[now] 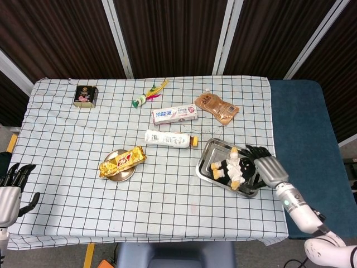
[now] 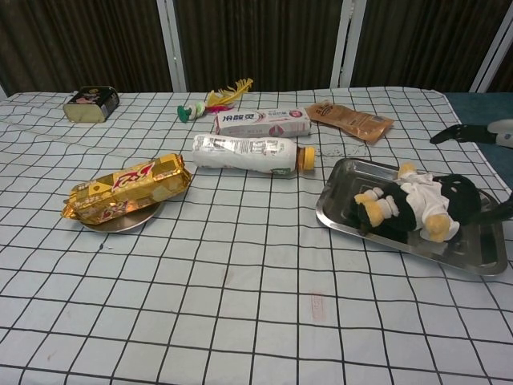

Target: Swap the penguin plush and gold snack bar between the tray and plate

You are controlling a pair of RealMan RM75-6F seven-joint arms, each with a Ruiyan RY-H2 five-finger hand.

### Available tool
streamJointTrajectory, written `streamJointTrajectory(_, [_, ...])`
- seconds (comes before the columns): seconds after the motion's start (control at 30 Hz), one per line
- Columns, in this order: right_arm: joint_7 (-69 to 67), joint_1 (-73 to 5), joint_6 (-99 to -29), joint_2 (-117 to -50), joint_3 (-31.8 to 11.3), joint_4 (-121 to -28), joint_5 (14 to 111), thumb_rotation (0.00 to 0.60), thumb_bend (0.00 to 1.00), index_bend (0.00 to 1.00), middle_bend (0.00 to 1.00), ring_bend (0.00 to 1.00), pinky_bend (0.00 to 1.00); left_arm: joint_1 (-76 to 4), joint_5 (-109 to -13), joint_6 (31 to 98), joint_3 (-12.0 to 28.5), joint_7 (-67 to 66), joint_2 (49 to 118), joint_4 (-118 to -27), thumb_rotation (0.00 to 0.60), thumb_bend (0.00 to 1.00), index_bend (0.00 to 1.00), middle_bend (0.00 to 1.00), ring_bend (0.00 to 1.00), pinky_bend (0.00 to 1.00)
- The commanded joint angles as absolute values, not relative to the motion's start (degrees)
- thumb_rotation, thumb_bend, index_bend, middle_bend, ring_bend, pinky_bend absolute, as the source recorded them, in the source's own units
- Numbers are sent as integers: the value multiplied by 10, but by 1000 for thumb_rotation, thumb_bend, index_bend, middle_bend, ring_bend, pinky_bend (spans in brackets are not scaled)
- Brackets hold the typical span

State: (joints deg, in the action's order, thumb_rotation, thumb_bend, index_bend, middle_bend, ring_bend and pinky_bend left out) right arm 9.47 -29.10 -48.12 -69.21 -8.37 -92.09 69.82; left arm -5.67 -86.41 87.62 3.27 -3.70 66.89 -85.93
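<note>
Head view
Penguin [image 1: 231, 167]: lies flat in the tray [image 1: 208, 151], head toward the right.
Tray: metal, set at an angle on the checked cloth [image 1: 167, 201], right of centre.
Bar [image 1: 122, 161]: gold wrapper, lies across the small round plate [image 1: 119, 175], both ends overhanging the rim.
Plate: left of centre, well apart from the tray.
Right hand [image 1: 268, 169]: over the tray's right end, just beside the penguin's head; fingers spread and pointing left; whether they touch the plush I cannot tell; nothing held.
Left hand [image 1: 9, 188]: off the table's left edge near the bottom corner, fingers spread, holding nothing.
Bottle [image 1: 170, 138]: lies flat between plate and tray, cap toward the tray.
Toothpaste box [image 1: 175, 114]: behind the bottle.
Brown pouch [image 1: 216, 108]: right of the box.
Feather toy [image 1: 148, 94]: near the far edge.
Tin [image 1: 86, 95]: far left corner.

Chest view
Penguin [image 2: 409, 208]: flat in the tray [image 2: 341, 204], feet to the left, black head to the right.
Right hand: only dark fingertips [image 2: 449, 134] show at the right edge above the tray, with another dark finger low beside the penguin's head; they are apart and grip nothing.
Left hand: does not appear here.
Bar [image 2: 128, 188]: on the plate [image 2: 120, 222], at left.
Bottle [image 2: 250, 154]: behind, between the two.
Tin [image 2: 90, 104]: far left.
</note>
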Motion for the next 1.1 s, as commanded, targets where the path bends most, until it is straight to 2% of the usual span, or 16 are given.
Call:
streamJointTrajectory(0.03, [126,-323,-445,-719,-93,-901,655,600,61,74,16,39,161,-55,-862,878,33,-38,668,-861,600,382,126,151,72,244])
streamJointTrajectory(0.27, [168,-359,-436,-761,-96,-869,592,600,61,115,79,88,177,-54,-858,875,34,-37,664,-865,600,383,126,151,72,244])
streamJointTrajectory(0.4, [179,-379,-420,-777,-94,-847,564,600,61,144,97,147,306,-54,-856,874,35,-39,664,-865,600,383,126,151,72,244])
streamJointTrajectory(0.47, [181,-386,-420,-786,-92,-834,558,600,62,167,109,174,335,-54,-857,872,34,-39,664,-866,600,383,126,150,72,244])
streamJointTrajectory(0.63, [183,-387,-436,-795,-85,-825,563,600,62,268,212,302,465,-54,-857,871,34,-39,663,-867,600,383,126,150,72,244])
streamJointTrajectory(0.73, [185,-382,-463,-800,-81,-827,574,600,99,362,344,445,615,-54,-856,871,34,-38,662,-867,600,383,126,150,72,244])
streamJointTrajectory(0.8, [188,-379,-478,-804,-79,-827,579,600,159,447,422,540,709,-54,-857,871,34,-37,662,-868,600,382,126,150,72,244])
streamJointTrajectory(1.0, [199,-367,-524,-815,-74,-823,595,600,347,724,589,714,880,-54,-859,871,32,-37,661,-870,600,382,126,150,72,244])
streamJointTrajectory(1.1, [192,-361,-539,-816,-73,-827,607,600,414,803,640,756,925,-54,-859,870,33,-36,661,-870,600,383,126,150,72,244])
